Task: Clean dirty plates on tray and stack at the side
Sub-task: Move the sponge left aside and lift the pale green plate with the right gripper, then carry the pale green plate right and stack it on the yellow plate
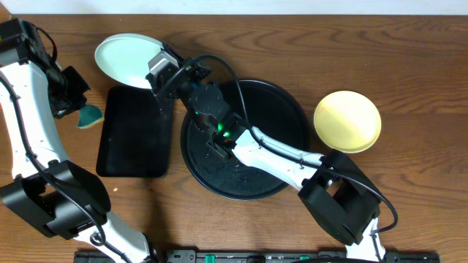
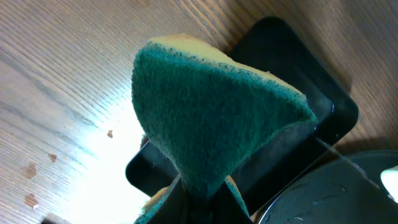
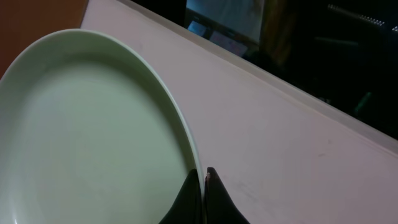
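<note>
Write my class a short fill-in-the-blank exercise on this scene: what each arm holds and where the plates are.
1. The left fingers are shut on a green ____.
2. The right fingers pinch the pale green plate by its ____.
3. The yellow plate lies outside the round black tray, on the bare ____.
Missing words: sponge; rim; table.

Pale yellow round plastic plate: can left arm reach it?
Probably not: the yellow plate lies beyond the large round black tray, right arm stretched across it, and left gripper holds a green sponge.
</note>
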`<action>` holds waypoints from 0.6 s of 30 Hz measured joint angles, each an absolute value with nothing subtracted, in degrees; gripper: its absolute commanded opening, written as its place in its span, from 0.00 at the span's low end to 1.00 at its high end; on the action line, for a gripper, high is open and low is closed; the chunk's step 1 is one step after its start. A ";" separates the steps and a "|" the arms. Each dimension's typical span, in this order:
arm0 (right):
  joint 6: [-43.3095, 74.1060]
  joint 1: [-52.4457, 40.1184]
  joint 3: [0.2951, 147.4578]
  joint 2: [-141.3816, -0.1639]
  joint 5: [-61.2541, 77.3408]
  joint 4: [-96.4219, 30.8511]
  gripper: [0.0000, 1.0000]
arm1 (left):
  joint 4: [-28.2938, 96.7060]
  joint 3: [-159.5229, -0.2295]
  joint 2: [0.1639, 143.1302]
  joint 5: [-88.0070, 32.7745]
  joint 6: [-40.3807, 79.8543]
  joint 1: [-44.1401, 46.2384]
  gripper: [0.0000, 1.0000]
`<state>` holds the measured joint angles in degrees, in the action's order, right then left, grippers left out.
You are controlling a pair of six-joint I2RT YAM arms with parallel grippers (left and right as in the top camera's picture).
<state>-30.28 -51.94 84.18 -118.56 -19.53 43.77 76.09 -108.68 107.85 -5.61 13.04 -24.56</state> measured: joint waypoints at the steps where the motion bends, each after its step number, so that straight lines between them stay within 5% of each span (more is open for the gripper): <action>1: -30.50 -51.94 84.18 -118.56 -19.70 43.77 0.01 | 76.09 -108.68 107.85 -5.61 13.04 -24.56 0.07; 10: -29.41 -51.94 84.18 -118.56 -20.75 39.75 0.01 | 76.09 -108.68 107.85 -5.63 13.04 -24.56 0.08; 18: -10.52 -51.88 84.18 -118.48 -21.91 29.02 0.01 | 76.09 -108.68 107.85 -5.63 13.04 -24.51 0.08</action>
<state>-10.52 -51.88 84.18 -118.48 -21.91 29.02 76.09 -108.68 107.85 -5.63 13.04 -24.51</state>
